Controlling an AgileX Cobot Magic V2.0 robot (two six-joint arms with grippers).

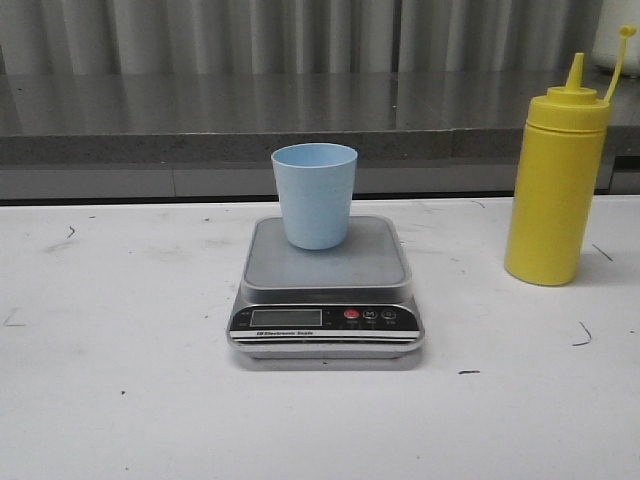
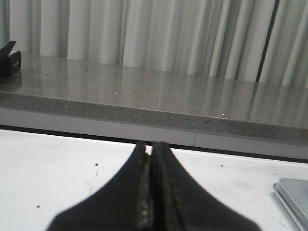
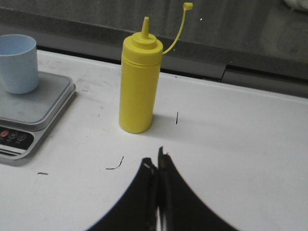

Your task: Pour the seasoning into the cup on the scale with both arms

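Bare white tabletop (image 1: 120, 400), matt and scuffed with small dark marks, fills the near ground. Just beyond it sits a flat silver-grey electronic kitchen scale (image 1: 326, 290), its display and red button facing the robot, presumably so a reading can be followed. On the far part of its weighing plate stands a pale blue, smooth-walled, tapered plastic cup (image 1: 314, 195), upright and open-mouthed, centred where a pour would register; whether it holds anything cannot be told from here. Well to the right, apart from the scale, a tall yellow plastic squeeze bottle (image 1: 556, 185) stands upright on the table, its cone nozzle uncovered and its small cap dangling on a thin tether, as if ready to dispense. Seen from the wrists, the black left gripper (image 2: 152, 154) has its fingers pressed together over bare table left of the scale, holding nothing, and the black right gripper (image 3: 156, 166) is likewise pressed together, empty, near side of the bottle. Such an arrangement suits either a pour yet to come or one already finished. Behind runs a speckled grey stone ledge (image 1: 200, 110) under pleated pale curtains (image 1: 200, 25).
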